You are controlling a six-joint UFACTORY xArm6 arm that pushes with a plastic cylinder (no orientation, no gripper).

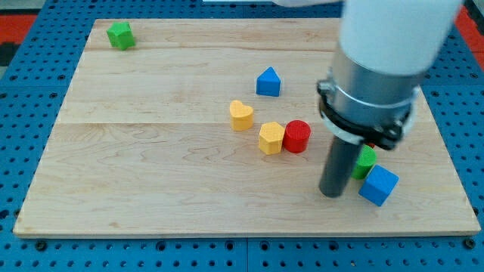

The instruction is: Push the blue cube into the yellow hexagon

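Note:
The blue cube [379,185] lies near the board's lower right. The yellow hexagon [271,138] sits near the middle, touching a red cylinder [297,136] on its right. My tip [331,193] rests on the board just left of the blue cube, a small gap between them, and well to the lower right of the yellow hexagon. A green block [364,162] sits right behind my rod, against the blue cube's upper left; it is partly hidden.
A yellow heart-shaped block [241,115] lies up-left of the hexagon. A blue house-shaped block [268,81] sits above the middle. A green star-like block [119,35] is at the top left corner. The wooden board [151,166] ends close to the blue cube's right.

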